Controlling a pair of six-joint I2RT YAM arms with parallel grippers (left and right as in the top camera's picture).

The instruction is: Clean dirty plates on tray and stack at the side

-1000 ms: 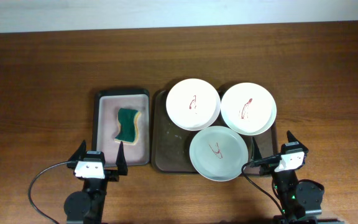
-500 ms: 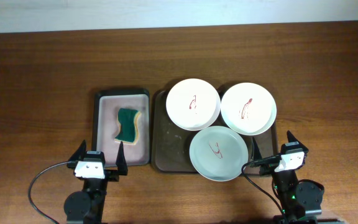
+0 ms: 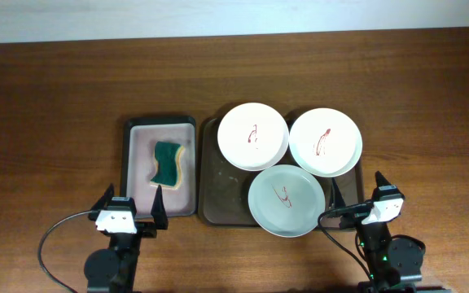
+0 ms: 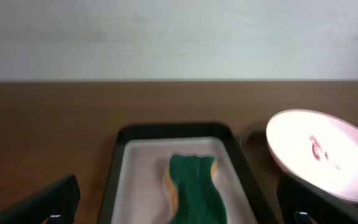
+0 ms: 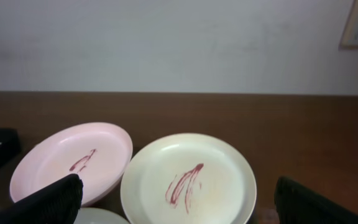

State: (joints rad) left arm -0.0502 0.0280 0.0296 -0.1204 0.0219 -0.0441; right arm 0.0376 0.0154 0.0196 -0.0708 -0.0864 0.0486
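Table [image 3: 55, 98]: dark wood, and it carries everything else; my two arms stand at its near edge.
Brown tray [image 3: 221, 191]: the large one, lying right of the middle of the table, with a bare strip showing along its left side.
Small tray [image 3: 159, 120]: black rim and pale pink inside, lying just beside the brown tray on its left.
Dirty plates: all three are on the brown tray, and each is marked red at its centre.
Back-left plate [image 3: 253, 136]: at the far side of the tray, with its rim reaching the tray's far edge.
Back-right plate [image 3: 326, 142]: just beside the back-left one and hanging out past the tray's right edge.
Front plate [image 3: 287, 200]: at the near side, between the other two, reaching over the near rim. Its far edge meets both of them, but I cannot tell which lies on top.
My left gripper [image 3: 134, 194]: fingers spread wide and holding nothing. It sits low at the near end of the small tray, pointing along it.
My right gripper [image 3: 357, 189]: fingers wide apart as well and empty, near the right corner of the brown tray, facing the two back plates.
Sponge [image 3: 168, 163]: green with a yellow underside and a wavy outline, lying flat inside the small tray, clear of my left fingers.
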